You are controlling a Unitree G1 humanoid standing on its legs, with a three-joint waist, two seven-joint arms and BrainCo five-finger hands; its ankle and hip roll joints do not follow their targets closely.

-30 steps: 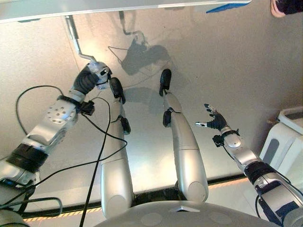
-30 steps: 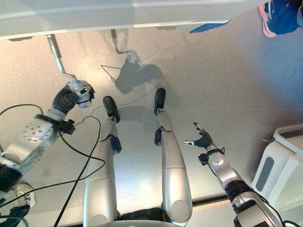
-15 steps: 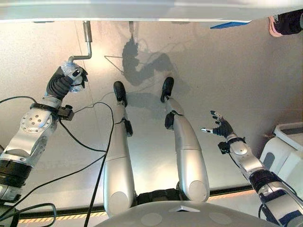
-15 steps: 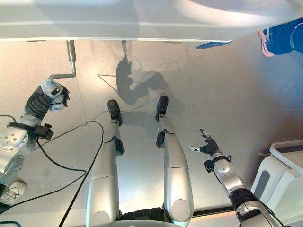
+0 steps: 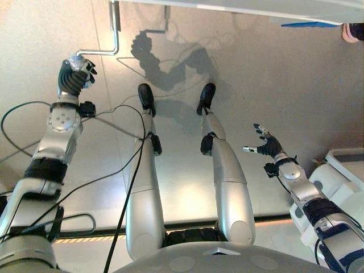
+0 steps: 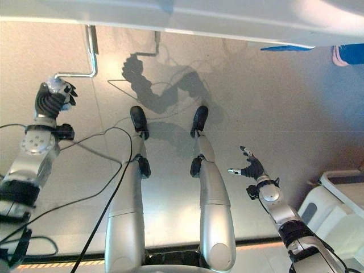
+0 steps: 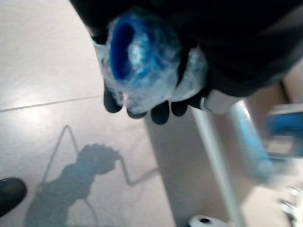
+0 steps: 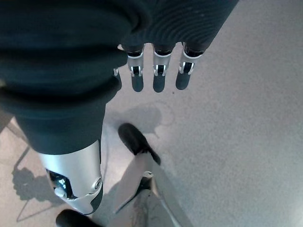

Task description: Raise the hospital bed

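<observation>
The hospital bed's pale edge (image 6: 199,20) runs along the top of the eye views. A metal crank (image 5: 115,34) hangs down from it and bends sideways towards my left. My left hand (image 5: 73,77) is shut on the crank's grip (image 7: 142,61), which is wrapped in bluish plastic; in the left wrist view the dark fingertips curl round it. My right hand (image 5: 266,147) hovers open over the floor at the right, fingers (image 8: 158,75) straight and touching nothing.
A white box-like unit (image 6: 335,205) stands on the floor at the lower right. A person's shoe (image 6: 350,54) shows at the top right by the bed, beside a blue flat piece (image 5: 310,24). Grey floor lies below the bed.
My left hand has swung the crank grip from the right of the crank's shaft round to its left. The camera has shifted as well. The right hand stays open in much the same place.
</observation>
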